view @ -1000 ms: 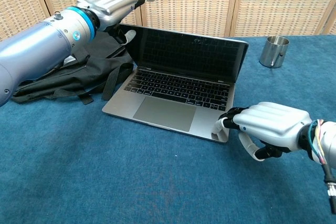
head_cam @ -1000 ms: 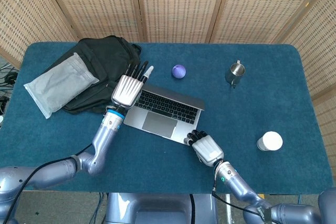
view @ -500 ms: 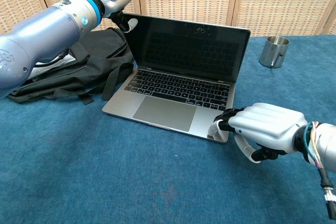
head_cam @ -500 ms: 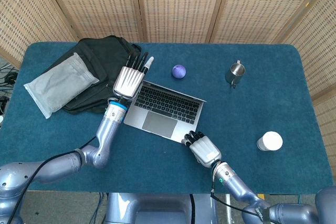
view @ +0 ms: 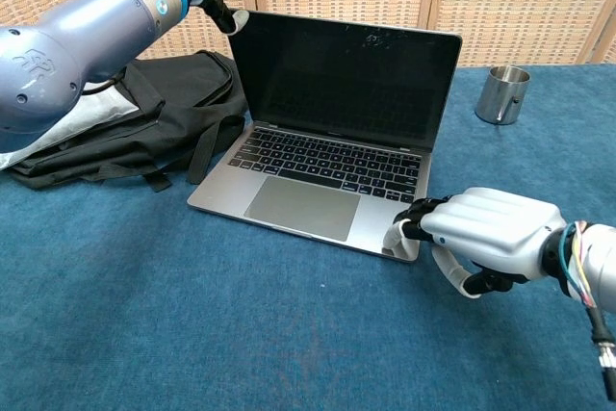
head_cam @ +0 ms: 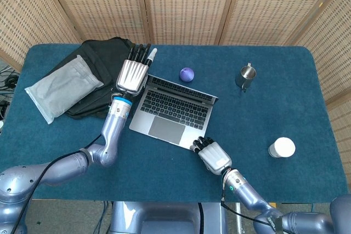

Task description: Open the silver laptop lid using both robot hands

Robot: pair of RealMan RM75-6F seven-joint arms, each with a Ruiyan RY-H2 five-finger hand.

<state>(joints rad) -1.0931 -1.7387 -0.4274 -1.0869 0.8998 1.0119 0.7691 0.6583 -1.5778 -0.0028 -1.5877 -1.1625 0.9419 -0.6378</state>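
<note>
Left hand (head_cam: 132, 75) upper left, fingers on top corner of lid (view: 346, 74) to tip it back. Right hand (view: 486, 233) lower right, fingers curled, pinning laptop (head_cam: 170, 116) base corner so it doesn't slide.

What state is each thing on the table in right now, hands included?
silver laptop: lid open, screen near upright and dark.
left hand: at the lid's top left corner, fingers extended.
right hand: fingers curled, pressing the base's front right corner.
black backpack: lying flat.
grey pouch: lying on the backpack.
purple ball: resting behind the laptop.
steel cup: upright.
white cup: upright.
</note>
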